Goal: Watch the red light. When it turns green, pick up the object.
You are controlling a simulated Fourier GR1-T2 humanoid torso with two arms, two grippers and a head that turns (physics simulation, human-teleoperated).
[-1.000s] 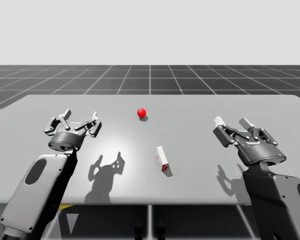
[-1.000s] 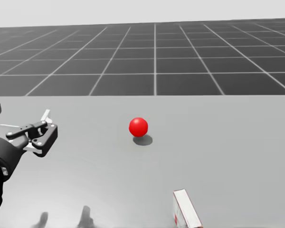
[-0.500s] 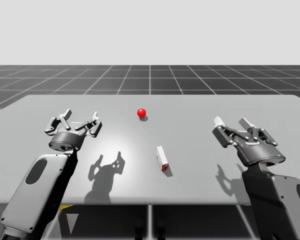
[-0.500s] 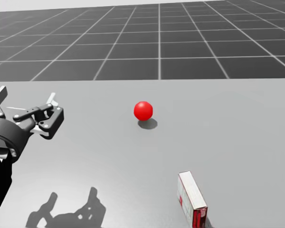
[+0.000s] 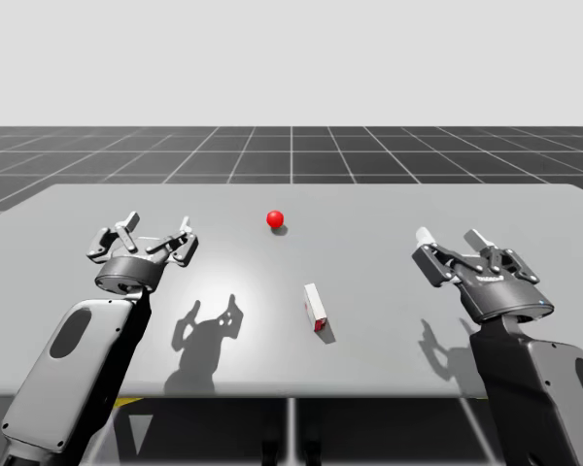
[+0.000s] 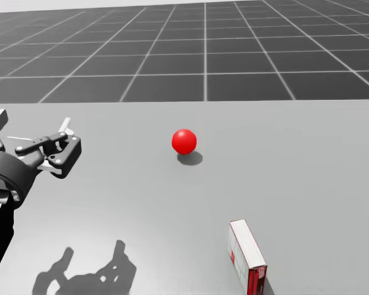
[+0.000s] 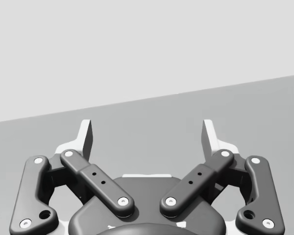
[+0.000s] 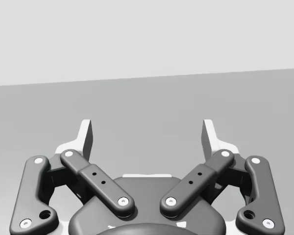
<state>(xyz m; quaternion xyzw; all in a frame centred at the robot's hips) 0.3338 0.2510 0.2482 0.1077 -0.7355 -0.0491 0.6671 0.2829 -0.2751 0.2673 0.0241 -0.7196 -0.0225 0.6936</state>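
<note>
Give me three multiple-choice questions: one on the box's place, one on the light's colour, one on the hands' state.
1. From the light, the white and red box lies: A) farther from me; B) nearer me; C) level.
2. The light is: A) green; B) red; C) blue.
3. My left hand and right hand are: A) open, empty; B) shut; C) holding the box.
1 B: high view shows it on my side. 2 B: it shows red. 3 A: wrist views show both spread, nothing held.
</note>
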